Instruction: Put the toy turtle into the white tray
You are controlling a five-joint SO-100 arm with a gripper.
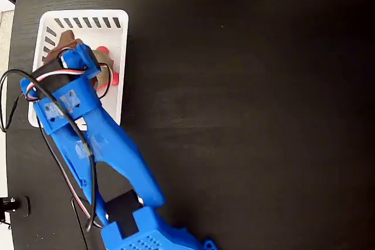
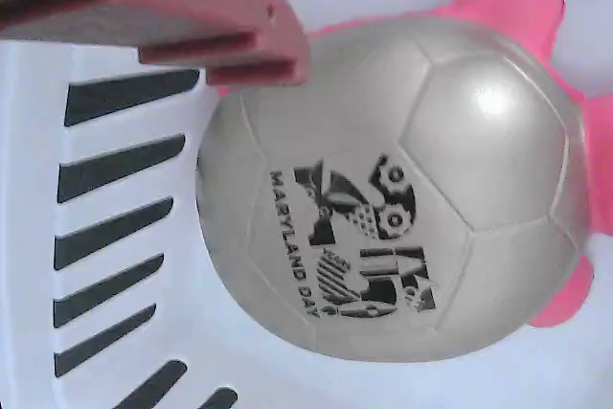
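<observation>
The toy turtle (image 2: 383, 189) lies inside the white tray (image 1: 114, 103), close to its slotted wall (image 2: 115, 227). Its gold-tan shell with a black printed mark fills the wrist view, and pink legs stick out at the right. In the fixed view the turtle (image 1: 106, 65) shows only partly, right of my blue gripper (image 1: 73, 48), which hangs over the tray. One reddish finger (image 2: 220, 35) sits at the shell's upper left edge; the other finger is out of view. Nothing looks clamped, so the gripper reads as open.
The tray stands at the upper left of a black table (image 1: 246, 86), near its left edge. My blue arm (image 1: 111, 150) runs from the bottom of the fixed view up to the tray, with cables (image 1: 12, 86) looping at its left.
</observation>
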